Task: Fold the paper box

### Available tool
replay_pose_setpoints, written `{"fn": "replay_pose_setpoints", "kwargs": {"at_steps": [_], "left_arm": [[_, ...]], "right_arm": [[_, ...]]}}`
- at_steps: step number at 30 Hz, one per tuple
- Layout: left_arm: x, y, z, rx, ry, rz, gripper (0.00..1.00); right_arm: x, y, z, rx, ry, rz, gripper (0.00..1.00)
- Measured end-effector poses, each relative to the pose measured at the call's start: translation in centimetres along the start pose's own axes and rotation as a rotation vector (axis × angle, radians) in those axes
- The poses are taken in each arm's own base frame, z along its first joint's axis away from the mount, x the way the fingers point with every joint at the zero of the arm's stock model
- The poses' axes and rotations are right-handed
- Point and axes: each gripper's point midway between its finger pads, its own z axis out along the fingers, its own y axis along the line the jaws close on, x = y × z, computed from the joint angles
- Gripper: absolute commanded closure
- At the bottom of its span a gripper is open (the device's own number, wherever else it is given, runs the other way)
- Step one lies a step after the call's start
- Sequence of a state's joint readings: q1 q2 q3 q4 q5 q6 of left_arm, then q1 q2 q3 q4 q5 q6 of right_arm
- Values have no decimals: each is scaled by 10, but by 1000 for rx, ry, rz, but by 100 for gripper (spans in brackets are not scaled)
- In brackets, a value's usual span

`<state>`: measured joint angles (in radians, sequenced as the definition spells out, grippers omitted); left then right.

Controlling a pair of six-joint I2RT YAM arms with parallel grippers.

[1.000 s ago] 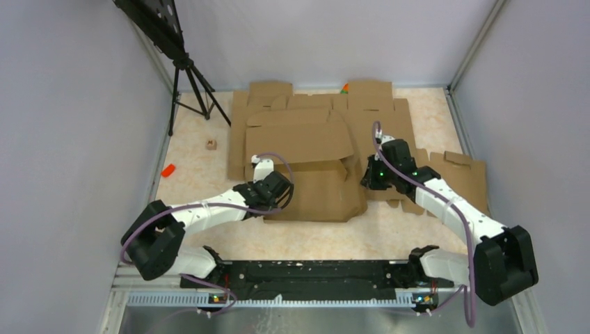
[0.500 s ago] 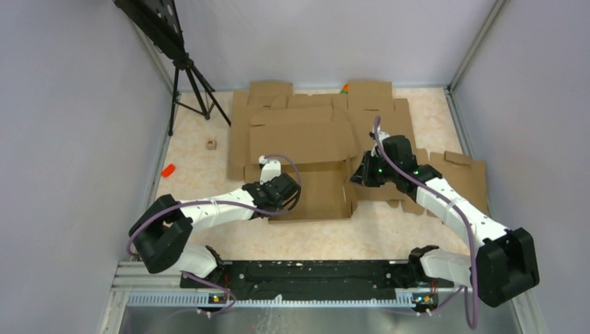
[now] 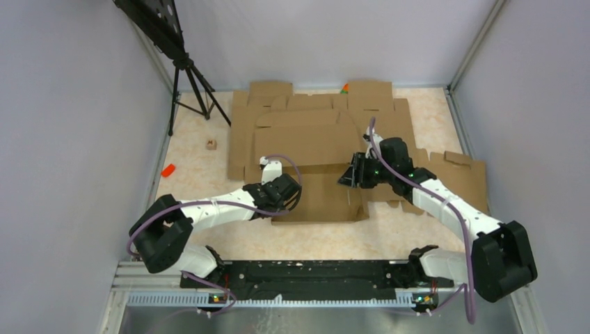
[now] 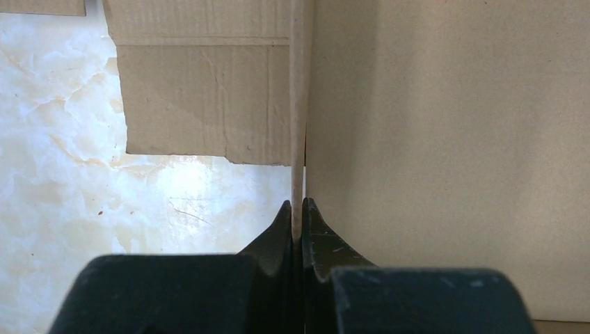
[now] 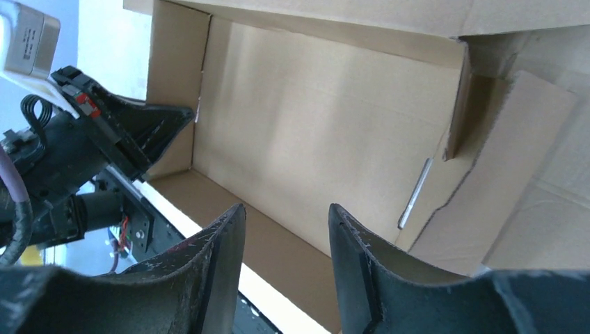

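The paper box [image 3: 321,198] is a brown cardboard piece lying mid-table with its walls partly raised. My left gripper [image 3: 275,182] is at its left wall. In the left wrist view the left gripper [image 4: 298,206] is shut on that thin upright wall edge [image 4: 299,104], and a broad box panel [image 4: 445,139] fills the right. My right gripper [image 3: 348,174] hovers at the box's right end. In the right wrist view the right gripper [image 5: 286,209] is open and empty, above the box floor [image 5: 313,125], with a tabbed flap [image 5: 487,181] to the right.
Flat cardboard blanks [image 3: 313,115] lie stacked behind the box, and another blank [image 3: 467,174] lies at the right. A black tripod [image 3: 189,80] stands back left. A small wooden block [image 3: 211,145] and a red piece [image 3: 168,170] lie on the left.
My right gripper opened, let go of the box's right side and shifted a little left. The left gripper kept its hold, and the box's right wall now leans outward.
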<state>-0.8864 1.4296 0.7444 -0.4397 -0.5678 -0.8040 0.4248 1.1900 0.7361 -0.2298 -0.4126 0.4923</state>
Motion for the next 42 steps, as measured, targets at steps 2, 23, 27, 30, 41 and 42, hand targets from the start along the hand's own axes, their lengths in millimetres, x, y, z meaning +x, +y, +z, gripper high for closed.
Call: {"fn": "replay_pose_setpoints", "kwargs": {"at_steps": [2, 23, 27, 30, 41, 42], "left_arm": [[0, 0, 0, 1, 2, -1, 100], [3, -1, 2, 9, 2, -12, 100], [3, -2, 2, 15, 5, -10, 100], [3, -2, 2, 15, 5, -8, 100], [4, -5, 1, 30, 12, 3, 100], [4, -5, 1, 30, 12, 5, 100]], "right_arm": [[3, 2, 0, -17, 6, -3, 52], [34, -112, -39, 313, -154, 382, 40], [53, -108, -23, 244, -82, 424, 38], [51, -99, -15, 165, -72, 427, 38], [41, -77, -9, 31, -70, 389, 42], [41, -75, -8, 33, -65, 379, 42]]}}
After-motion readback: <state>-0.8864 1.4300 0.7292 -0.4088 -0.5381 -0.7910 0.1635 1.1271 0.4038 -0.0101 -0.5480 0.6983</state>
